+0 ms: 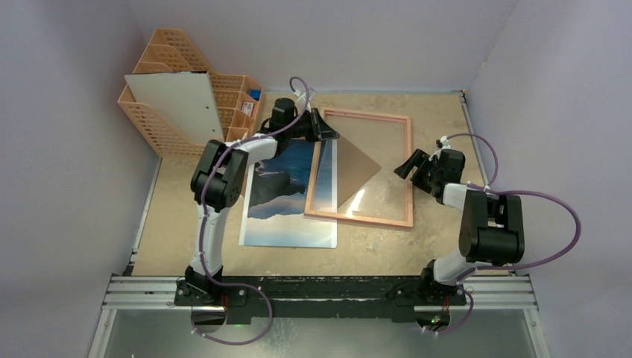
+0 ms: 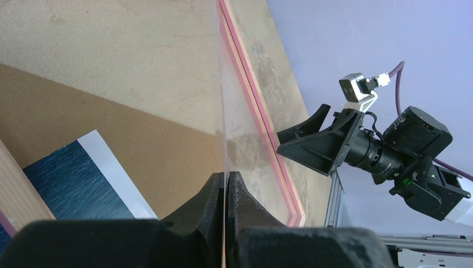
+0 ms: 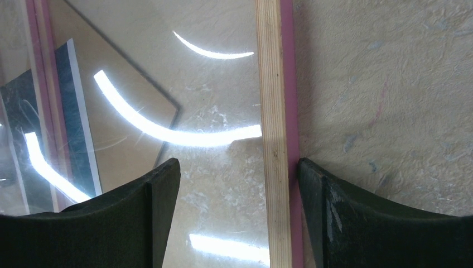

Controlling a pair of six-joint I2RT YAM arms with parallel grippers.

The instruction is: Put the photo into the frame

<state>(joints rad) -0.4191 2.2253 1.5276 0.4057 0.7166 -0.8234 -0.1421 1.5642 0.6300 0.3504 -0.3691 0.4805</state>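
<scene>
The left fingers (image 2: 211, 206) are pinched shut on a clear sheet (image 1: 324, 194) edge. The right fingers (image 3: 162, 195) stand wide open astride the right rail of the frame (image 1: 358, 218). The photo (image 1: 287, 216) lies on the tabletop (image 1: 186, 246), partly beneath the frame's left side.

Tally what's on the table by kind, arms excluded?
photo: 1
frame: 1
clear sheet: 1
brown board: 1
file rack: 1
white panel standing in the rack: 1
Total: 6
</scene>
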